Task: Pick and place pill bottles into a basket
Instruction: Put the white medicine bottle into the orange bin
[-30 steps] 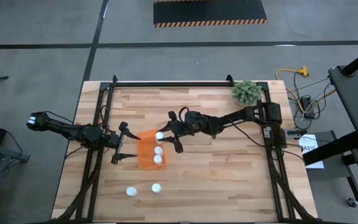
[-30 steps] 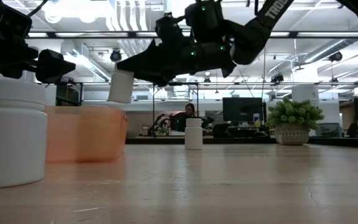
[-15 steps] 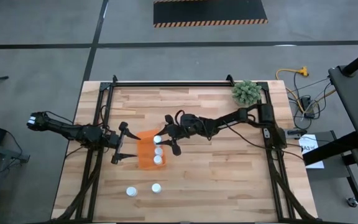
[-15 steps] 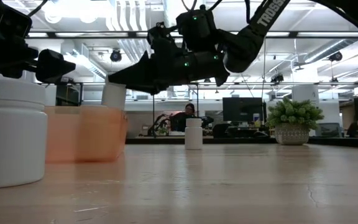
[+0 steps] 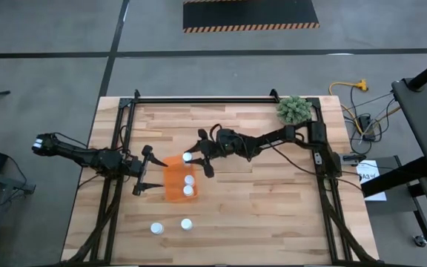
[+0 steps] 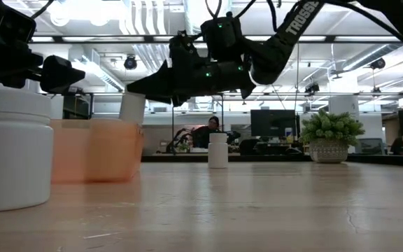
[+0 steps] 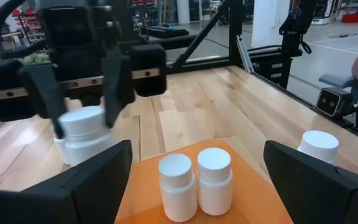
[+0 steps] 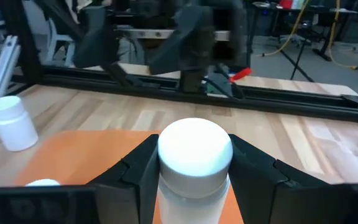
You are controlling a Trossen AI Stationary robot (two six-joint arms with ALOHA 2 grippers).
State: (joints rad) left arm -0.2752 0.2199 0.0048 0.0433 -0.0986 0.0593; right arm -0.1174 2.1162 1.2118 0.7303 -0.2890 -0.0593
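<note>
The orange basket lies at mid-table with two white-capped pill bottles standing in it; they also show in the left wrist view. My right gripper is shut on a third bottle at the basket's far end. My left gripper is open and empty at the basket's left side, its fingers wide apart. Two bottles stand on the table near the front edge. Another bottle stands farther off on the table. My right gripper pinches the bottle's body, just below the white cap, between its two fingers. The fingers reach in from the table's right side, slanting down. The bottle stands upright, its bottom about level with the basket's rim; whether it touches the basket I cannot tell.
A green fuzzy plant stands at the table's far right corner. Black frame rails run along the far edge and both sides. Bare wood lies right of the basket and toward the front right.
My right gripper has gone down with its bottle toward the basket's far end, keeping the bottle upright and staying shut on it. In the last half second it has shifted a little toward the table's far edge.
</note>
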